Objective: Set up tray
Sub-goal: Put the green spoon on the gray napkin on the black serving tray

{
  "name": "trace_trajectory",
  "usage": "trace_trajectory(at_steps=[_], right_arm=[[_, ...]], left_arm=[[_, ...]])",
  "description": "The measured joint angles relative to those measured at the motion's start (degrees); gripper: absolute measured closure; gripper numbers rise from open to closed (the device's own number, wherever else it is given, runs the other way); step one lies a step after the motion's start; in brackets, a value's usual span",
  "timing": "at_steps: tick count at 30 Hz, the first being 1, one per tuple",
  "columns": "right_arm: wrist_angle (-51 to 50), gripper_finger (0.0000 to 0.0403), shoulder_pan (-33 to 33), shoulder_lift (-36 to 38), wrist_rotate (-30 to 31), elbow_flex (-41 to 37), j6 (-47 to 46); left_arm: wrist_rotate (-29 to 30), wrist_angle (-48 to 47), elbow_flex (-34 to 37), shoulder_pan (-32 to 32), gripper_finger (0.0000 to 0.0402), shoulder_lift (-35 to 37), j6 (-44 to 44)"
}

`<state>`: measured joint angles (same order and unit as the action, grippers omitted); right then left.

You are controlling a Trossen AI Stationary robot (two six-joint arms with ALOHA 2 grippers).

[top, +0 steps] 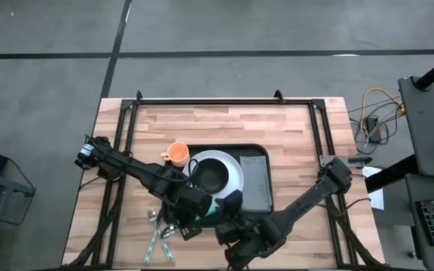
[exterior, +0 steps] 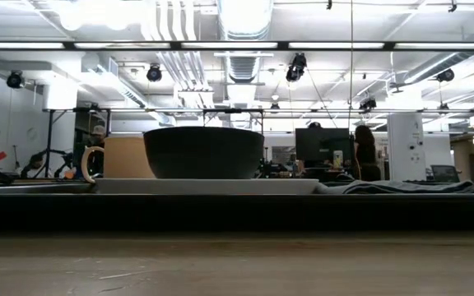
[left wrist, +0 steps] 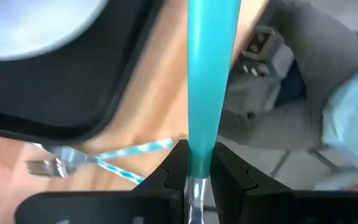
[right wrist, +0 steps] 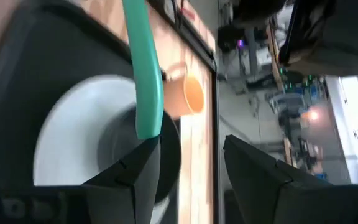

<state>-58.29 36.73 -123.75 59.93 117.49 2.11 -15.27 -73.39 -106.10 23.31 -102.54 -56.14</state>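
Observation:
The black tray (top: pixel 256 150) lies mid-table with a white plate (top: pixel 232 169), a dark bowl (top: pixel 211 175) and a folded grey cloth (top: pixel 253 182) on it. An orange cup (top: pixel 178 153) stands at its left rim. My left gripper (left wrist: pixel 196 152) hovers at the tray's near edge, shut on a teal-handled utensil (left wrist: pixel 207 74). My right gripper (right wrist: pixel 188 146) is open just to its right, and the teal handle's free end (right wrist: pixel 148 118) is at one fingertip. Neither gripper shows in the low view. My left gripper pinches the utensil between its two fingers where the teal handle meets the metal shank (left wrist: pixel 197 169). The utensil lies across the fingers, its handle sticking out sideways, lifted clear of the table. My right gripper: whether its fingertip (right wrist: pixel 143 155) touches the handle's end, I cannot tell.
A fork (left wrist: pixel 45 165) and other teal-striped cutlery (top: pixel 157 235) lie on the wood near the table's near edge, left of the grippers. A black metal frame (top: pixel 224 102) runs along the table's far edge and sides.

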Motion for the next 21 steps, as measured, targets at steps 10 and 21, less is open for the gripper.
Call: trace_trajectory(at_steps=[10, 21], right_arm=[[-19.08, 0.0236, 1.68, 2.08, -10.32, 1.52, -19.44], [-2.86, 0.0236, 1.07, 1.86, -5.88, 1.20, -6.04]], left_arm=[[2.28, -1.63, 0.17, -1.36, 0.0379, 0.18, 0.76], [0.38, 0.26, 0.17, -5.11, 0.0379, 0.20, 4.47]])
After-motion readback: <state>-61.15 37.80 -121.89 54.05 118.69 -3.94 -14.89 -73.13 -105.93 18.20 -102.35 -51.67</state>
